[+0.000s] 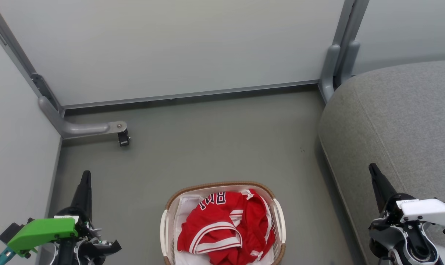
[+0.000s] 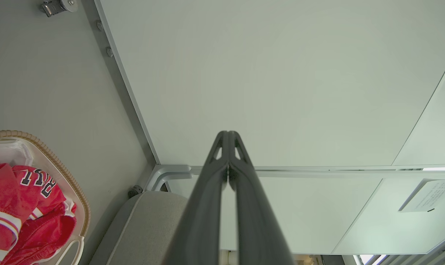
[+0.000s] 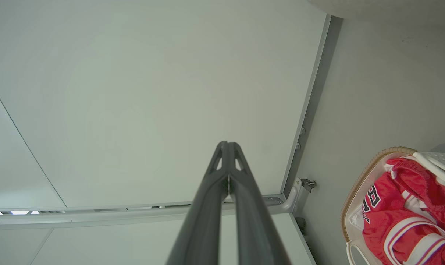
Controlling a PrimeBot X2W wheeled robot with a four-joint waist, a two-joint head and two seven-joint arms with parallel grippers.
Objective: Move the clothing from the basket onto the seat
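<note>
Clothing point(image 1: 226, 228) crumpled in basket point(image 1: 222, 185) on grey floor point(image 1: 215, 140), midway between both arms; seat point(image 1: 402, 117) near, on robot's right side. Left gripper point(image 1: 85, 176) and right gripper point(image 1: 372, 168): fingers pressed fully together, nothing held, both well apart from basket, pointing toward far wall point(image 1: 171, 48). Fabric judged light, soft and limp, apt to drape, stretch and catch on basket edge. Best taken at a raised fold of jersey point(image 1: 207, 217) near striped hem, deep enough to avoid slipping, clear of white sheet point(image 1: 187, 204) beneath; shorts point(image 1: 261, 219) tangled alongside, perhaps lifting with it.
</note>
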